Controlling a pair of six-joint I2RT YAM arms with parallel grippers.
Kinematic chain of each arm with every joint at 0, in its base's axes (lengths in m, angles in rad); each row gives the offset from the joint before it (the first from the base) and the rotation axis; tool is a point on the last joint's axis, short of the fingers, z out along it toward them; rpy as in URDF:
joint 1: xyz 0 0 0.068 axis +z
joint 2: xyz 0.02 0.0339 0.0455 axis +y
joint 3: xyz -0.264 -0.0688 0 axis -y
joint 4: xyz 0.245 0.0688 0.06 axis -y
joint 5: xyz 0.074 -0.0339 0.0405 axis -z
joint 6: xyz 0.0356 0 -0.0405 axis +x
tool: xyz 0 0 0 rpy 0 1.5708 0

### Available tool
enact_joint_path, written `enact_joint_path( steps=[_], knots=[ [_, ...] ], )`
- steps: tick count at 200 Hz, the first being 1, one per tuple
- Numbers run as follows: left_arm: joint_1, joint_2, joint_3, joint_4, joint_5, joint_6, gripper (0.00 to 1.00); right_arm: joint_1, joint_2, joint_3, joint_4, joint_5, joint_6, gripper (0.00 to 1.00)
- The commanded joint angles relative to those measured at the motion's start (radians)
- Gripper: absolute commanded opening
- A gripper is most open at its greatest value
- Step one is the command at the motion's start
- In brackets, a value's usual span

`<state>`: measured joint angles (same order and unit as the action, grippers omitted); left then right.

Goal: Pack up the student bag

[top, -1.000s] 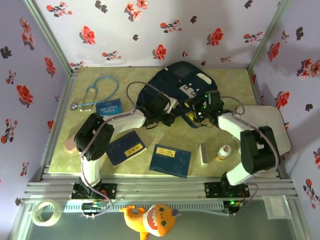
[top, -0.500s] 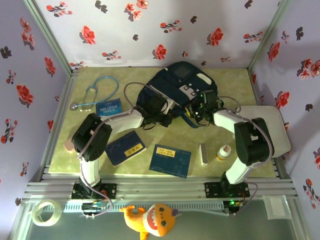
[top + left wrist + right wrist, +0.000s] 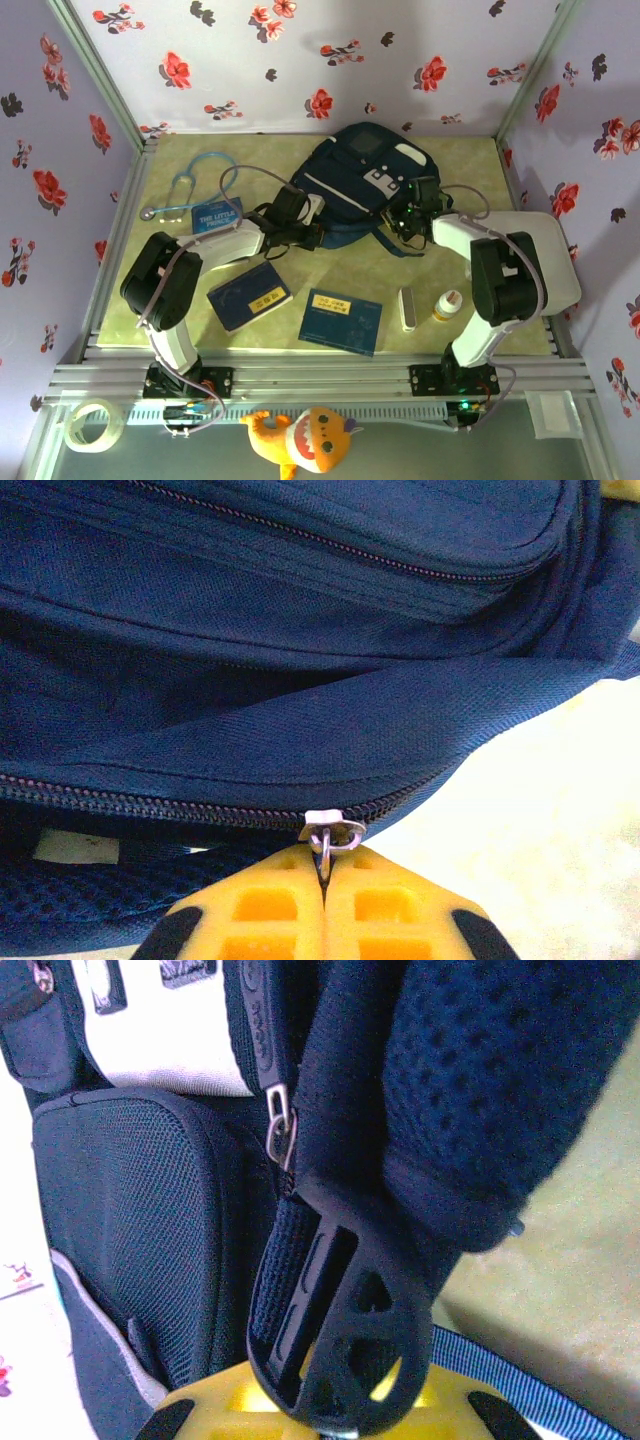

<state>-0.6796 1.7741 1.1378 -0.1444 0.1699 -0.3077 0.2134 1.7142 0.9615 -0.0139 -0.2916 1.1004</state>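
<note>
Cloth likely sags, so the large dark navy fabric backpack (image 3: 360,180), far-centre on the pale green table (image 3: 455,160), suits hardware holds: left gripper (image 3: 322,860) pinches its metal zipper pull (image 3: 333,832), right gripper (image 3: 340,1405) its black plastic strap buckle (image 3: 330,1330).

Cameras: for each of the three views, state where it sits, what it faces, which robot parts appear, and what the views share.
Top external: above and behind the arm bases, looking down at the table; left arm and right arm reach the bag.
Left wrist: on the left wrist, facing the zip; left tool pinches the zip pull.
Right wrist: on the right wrist, facing a strap; right tool grips the strap buckle.
Shared: all three show the bag.
</note>
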Motion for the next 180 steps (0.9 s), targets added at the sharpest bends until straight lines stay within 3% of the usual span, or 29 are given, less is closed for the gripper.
enact_joint_path(
  steps=[1, 38, 83, 151, 180],
  knots=[
    [-0.005, -0.033, 0.010, -0.023, 0.016, 0.010, 0.00, -0.022, 0.071, 0.080, 0.046, 0.001, -0.095, 0.11],
    [-0.065, -0.070, 0.031, -0.065, -0.050, -0.032, 0.00, -0.022, 0.169, 0.198, 0.030, -0.041, -0.148, 0.12],
    [-0.164, -0.068, 0.042, -0.015, -0.060, -0.083, 0.00, -0.064, 0.139, 0.192, 0.054, -0.036, -0.131, 0.18],
    [-0.201, 0.058, 0.156, -0.041, 0.000, -0.065, 0.00, -0.096, -0.194, -0.072, -0.082, -0.036, -0.045, 0.61],
    [-0.202, 0.073, 0.166, -0.048, 0.016, -0.059, 0.00, -0.052, -0.265, -0.150, -0.051, -0.103, 0.042, 0.66]
  ],
)
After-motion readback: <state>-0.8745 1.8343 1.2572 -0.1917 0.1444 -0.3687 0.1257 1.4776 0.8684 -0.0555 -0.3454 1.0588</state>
